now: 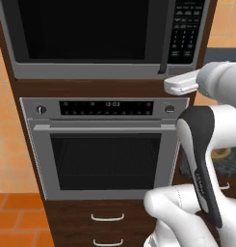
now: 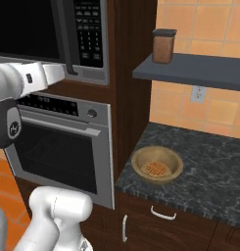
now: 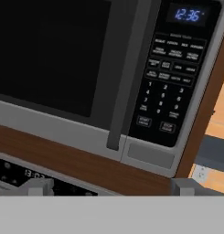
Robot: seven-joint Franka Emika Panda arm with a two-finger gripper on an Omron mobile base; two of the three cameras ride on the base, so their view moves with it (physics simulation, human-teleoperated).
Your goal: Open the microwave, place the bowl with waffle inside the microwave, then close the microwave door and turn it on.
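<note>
With the microwave door (image 3: 63,59) shut, the wide-open tool (image 3: 111,186) below the vertical bar handle (image 3: 127,77) should rise, straddle it squarely, then close.

Count of items, placed against the gripper (image 3: 111,185), whose jaws stand wide apart.

- One microwave (image 1: 90,38), ahead of and above the gripper; one microwave door (image 3: 54,55), shut, with one dark vertical handle (image 3: 125,77); one keypad panel (image 3: 170,77) with one lit clock display (image 3: 186,14).
- One steel oven (image 1: 105,144) below the gripper: two knobs (image 1: 41,109), one horizontal handle (image 1: 102,126), one display strip (image 1: 106,107).
- Two drawer pulls (image 1: 107,218) under the oven.
- One bowl with waffle (image 2: 156,164), low and off to the gripper's right, on one dark counter (image 2: 209,166).
- One shelf (image 2: 200,68) to the right, carrying one brown jar (image 2: 163,45).
- One wall socket (image 2: 198,93) beneath that shelf.
</note>
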